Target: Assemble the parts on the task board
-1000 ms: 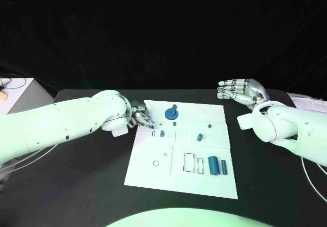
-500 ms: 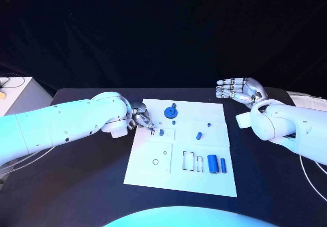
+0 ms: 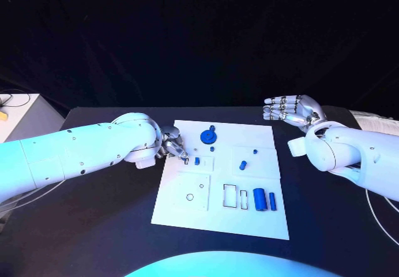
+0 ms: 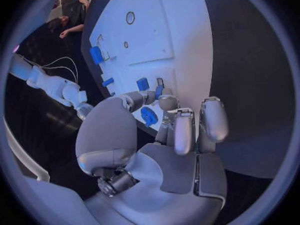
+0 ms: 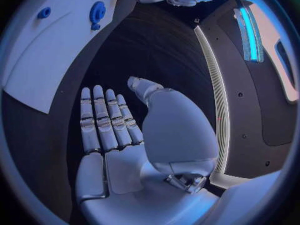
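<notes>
A: Head view first. How far along?

B: Early, I'd judge. On the task board (image 3: 218,219) the round blue gear (image 3: 209,137) sits near the far edge. A small blue part (image 3: 197,161) stands just right of the left hand (image 3: 173,144). Another small piece (image 3: 243,165) lies loose mid-board. A fat blue cylinder (image 3: 259,199) and a thin blue pin (image 3: 272,201) lie near the board's right edge, beside outlined slots that look unfilled. Most work remains.

A: The hands?

B: Left hand's fingers curl down at the board's left edge. Right hand (image 3: 293,109) hovers off the board's far right corner, fingers apart, holding nothing.

A: Left wrist view?

B: Left hand (image 4: 165,135) has its fingertips (image 4: 164,102) down at the board, close to two small blue parts (image 4: 143,84). Whether it pinches one, I cannot tell.

A: Right wrist view?

B: Right hand (image 5: 131,135) flat and spread, released, over bare table; the gear (image 5: 97,12) well away on the board.
</notes>
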Robot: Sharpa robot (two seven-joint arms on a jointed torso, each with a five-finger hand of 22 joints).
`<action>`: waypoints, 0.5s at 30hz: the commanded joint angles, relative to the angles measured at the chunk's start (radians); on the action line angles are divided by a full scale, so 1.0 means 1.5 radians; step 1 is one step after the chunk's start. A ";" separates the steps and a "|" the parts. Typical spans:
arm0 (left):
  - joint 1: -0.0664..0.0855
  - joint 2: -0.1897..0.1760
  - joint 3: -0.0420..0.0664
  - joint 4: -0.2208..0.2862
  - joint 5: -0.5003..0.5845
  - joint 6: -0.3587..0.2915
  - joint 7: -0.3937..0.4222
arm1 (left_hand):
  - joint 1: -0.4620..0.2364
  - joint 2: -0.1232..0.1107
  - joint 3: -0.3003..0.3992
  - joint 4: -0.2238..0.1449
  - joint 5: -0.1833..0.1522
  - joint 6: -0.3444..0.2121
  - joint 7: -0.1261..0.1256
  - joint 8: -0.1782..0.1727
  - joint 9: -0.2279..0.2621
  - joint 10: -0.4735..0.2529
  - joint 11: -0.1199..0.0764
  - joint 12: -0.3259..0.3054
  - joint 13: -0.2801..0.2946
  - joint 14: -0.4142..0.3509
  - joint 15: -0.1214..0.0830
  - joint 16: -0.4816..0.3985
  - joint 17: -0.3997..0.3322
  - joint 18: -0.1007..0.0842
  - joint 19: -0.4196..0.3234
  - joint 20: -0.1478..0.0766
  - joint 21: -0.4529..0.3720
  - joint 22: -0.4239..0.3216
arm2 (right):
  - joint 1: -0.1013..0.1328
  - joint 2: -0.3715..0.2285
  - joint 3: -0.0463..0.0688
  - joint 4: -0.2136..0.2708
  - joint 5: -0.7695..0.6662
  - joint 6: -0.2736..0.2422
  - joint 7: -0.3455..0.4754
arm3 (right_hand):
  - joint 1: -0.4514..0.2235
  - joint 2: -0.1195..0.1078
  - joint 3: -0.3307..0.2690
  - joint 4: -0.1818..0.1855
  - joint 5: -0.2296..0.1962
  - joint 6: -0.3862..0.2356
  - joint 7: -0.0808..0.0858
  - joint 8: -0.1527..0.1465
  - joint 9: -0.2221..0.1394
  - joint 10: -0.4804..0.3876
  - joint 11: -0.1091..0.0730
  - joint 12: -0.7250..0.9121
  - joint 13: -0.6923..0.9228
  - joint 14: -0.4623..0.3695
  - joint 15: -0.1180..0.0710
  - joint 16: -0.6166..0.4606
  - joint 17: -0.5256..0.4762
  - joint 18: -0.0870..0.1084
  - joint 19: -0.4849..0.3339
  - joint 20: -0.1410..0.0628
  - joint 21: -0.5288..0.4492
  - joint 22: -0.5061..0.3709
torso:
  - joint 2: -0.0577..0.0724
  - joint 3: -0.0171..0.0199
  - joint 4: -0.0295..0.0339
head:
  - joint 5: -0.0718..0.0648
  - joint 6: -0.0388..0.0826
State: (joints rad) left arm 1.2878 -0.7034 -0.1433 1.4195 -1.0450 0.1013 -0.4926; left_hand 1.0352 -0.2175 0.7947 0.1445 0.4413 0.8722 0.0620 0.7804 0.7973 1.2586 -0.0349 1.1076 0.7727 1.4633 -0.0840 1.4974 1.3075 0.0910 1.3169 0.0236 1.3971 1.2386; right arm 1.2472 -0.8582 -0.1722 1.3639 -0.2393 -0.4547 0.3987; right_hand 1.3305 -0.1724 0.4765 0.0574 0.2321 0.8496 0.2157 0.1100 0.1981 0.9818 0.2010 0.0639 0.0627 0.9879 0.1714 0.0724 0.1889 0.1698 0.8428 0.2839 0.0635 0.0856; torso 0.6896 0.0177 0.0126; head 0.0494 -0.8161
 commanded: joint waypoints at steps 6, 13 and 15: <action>-0.005 0.004 0.000 0.004 -0.020 0.009 0.002 | -0.002 0.007 0.120 -0.125 0.004 0.018 -0.015 0.002 0.002 0.003 0.000 0.003 -0.001 0.044 -0.005 0.002 0.063 -0.007 0.007 0.000 0.005 0.001 | -0.001 0.000 0.000 -0.001 -0.003 0.008 0.003 | 0.006 0.000 0.000 -0.004 -0.004 0.005 0.032 -0.003 -0.001 -0.001 0.004 -0.001 0.000 0.005 -0.001 0.000 -0.001 0.008 0.001 0.000 0.002 -0.001 | 0.000 -0.0002 0.0001 | 0.000 -0.002; -0.007 0.003 0.000 0.008 -0.024 0.008 0.003 | -0.002 0.008 0.120 -0.125 0.004 0.018 -0.015 0.002 0.002 0.003 0.000 0.003 0.000 0.044 -0.005 0.002 0.064 -0.007 0.007 0.000 0.005 0.001 | -0.001 0.000 0.000 -0.001 -0.003 0.007 0.003 | 0.006 0.000 0.000 -0.004 -0.004 0.005 0.032 -0.003 -0.001 -0.001 0.004 -0.001 0.000 0.005 -0.001 0.000 -0.001 0.008 0.001 0.000 0.002 -0.002 | 0.000 -0.0002 0.0003 | 0.001 -0.003; -0.008 0.003 0.000 0.009 -0.024 0.008 0.004 | -0.002 0.008 0.120 -0.125 0.004 0.018 -0.015 0.002 0.002 0.003 0.000 0.003 -0.001 0.044 -0.005 0.002 0.064 -0.008 0.008 0.000 0.006 0.002 | -0.001 0.001 0.000 -0.001 -0.003 0.008 0.003 | 0.006 0.000 0.000 -0.004 -0.004 0.005 0.032 -0.003 -0.001 -0.001 0.004 -0.001 0.000 0.005 -0.001 0.000 -0.002 0.008 0.001 0.000 0.002 -0.002 | 0.000 -0.0001 0.0004 | -0.002 -0.002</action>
State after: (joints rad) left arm 1.2783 -0.7009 -0.1430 1.4293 -1.0678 0.1019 -0.4922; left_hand 1.0318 -0.2129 0.7947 0.1445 0.4409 0.8722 0.0619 0.7801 0.7996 1.2587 -0.0348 1.1075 0.7725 1.4633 -0.0840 1.4974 1.3075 0.0911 1.3243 0.0235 1.4010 1.2415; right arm 1.2461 -0.8582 -0.1722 1.3626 -0.2395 -0.4541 0.3983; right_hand 1.3305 -0.1723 0.4764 0.0574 0.2322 0.8496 0.2156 0.1100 0.1972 0.9818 0.2010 0.0639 0.0627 0.9879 0.1714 0.0724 0.1881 0.1698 0.8428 0.2839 0.0635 0.0846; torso 0.6898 0.0173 0.0126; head 0.0491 -0.8209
